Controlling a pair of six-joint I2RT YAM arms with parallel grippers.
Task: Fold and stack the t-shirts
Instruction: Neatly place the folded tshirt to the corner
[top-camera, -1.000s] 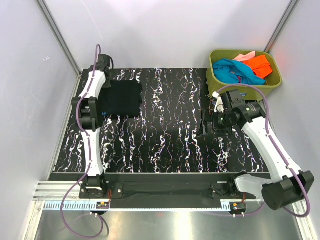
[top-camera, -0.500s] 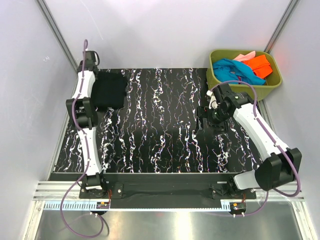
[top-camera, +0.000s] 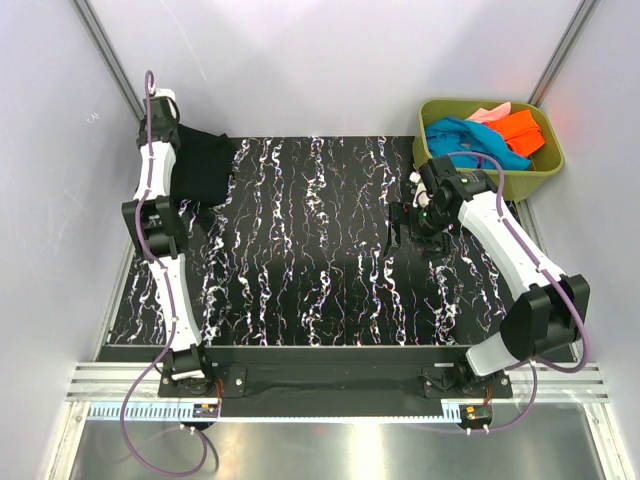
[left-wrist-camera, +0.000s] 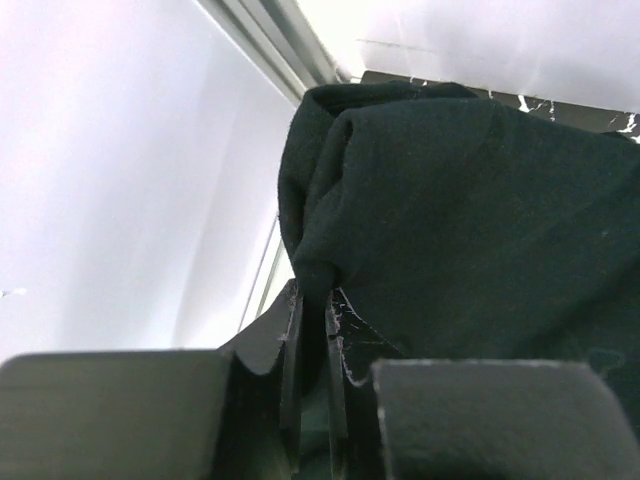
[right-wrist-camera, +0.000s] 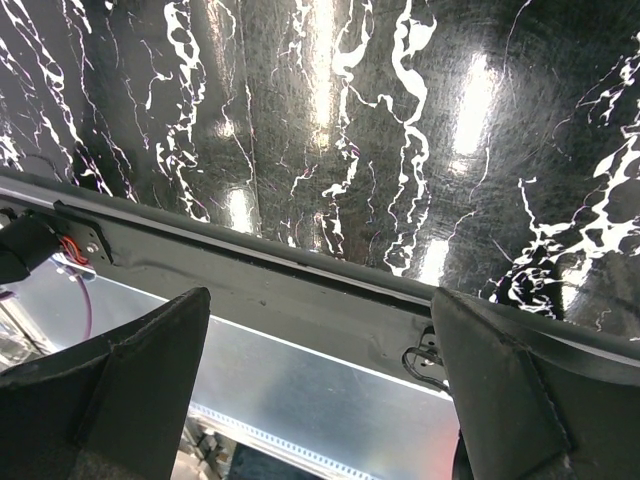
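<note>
The black t-shirt lies folded in the far left corner of the table, and its folded edge fills the left wrist view. My left gripper is shut on a fold of that black cloth, with the fabric pinched between the fingers. A teal-blue t-shirt, an orange one and a pale pink one lie heaped in the olive tub. My right gripper hangs wide open and empty above the marbled table, left of the tub.
The olive-green tub stands at the far right corner. The black marbled tabletop is bounded by white walls and metal corner posts. The front rail shows in the right wrist view.
My left arm has swung toward the far left corner, dragging the black t-shirt with it. The right arm has shifted left and inward, still open.
</note>
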